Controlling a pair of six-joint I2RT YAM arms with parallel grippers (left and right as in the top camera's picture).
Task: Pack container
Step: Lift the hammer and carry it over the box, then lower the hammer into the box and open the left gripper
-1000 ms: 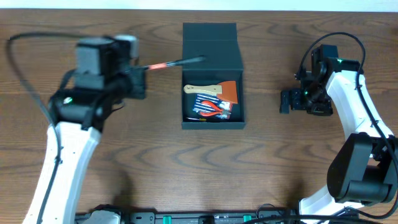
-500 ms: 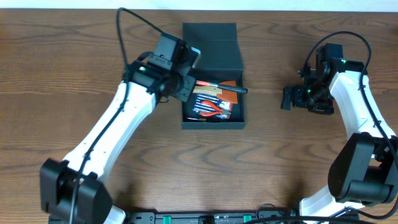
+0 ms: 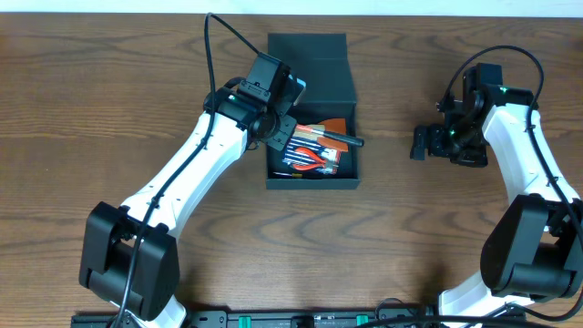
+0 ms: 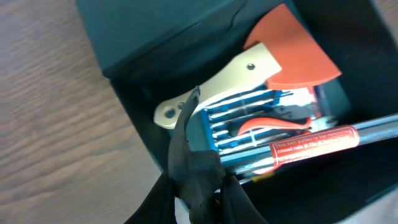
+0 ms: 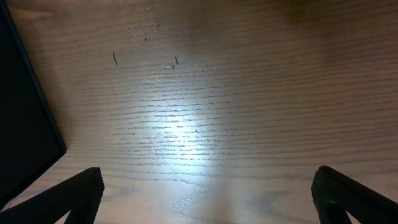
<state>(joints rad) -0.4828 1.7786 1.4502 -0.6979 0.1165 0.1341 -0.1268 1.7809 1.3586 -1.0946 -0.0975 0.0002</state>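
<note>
now, within the last second i had watched the left arm swing in from the far left of the table [image 3: 437, 246]. its left gripper [image 4: 200, 184] hung over the far-left corner of the container [image 3: 312, 181], where before it had been well out to the side. the fingers [image 4: 186, 134] were pressed together on one end of the red-labelled rod [image 4: 311, 143]. the rod's free end reached across the opening towards the right wall, low over the things already packed: the orange-bladed scraper [image 4: 292, 53], the blue card of small tools [image 4: 245, 118] and the red-handled pliers [image 3: 317, 158]. i could not tell whether the rod rested on them yet. the container sat at the middle of the table towards the far edge, its flap lid thrown back. the right gripper [image 3: 418, 146] had not shifted; it hung over bare wood well to the right, fingers spread wide and empty. i judged this item nearly packed, with only the release left.
</note>
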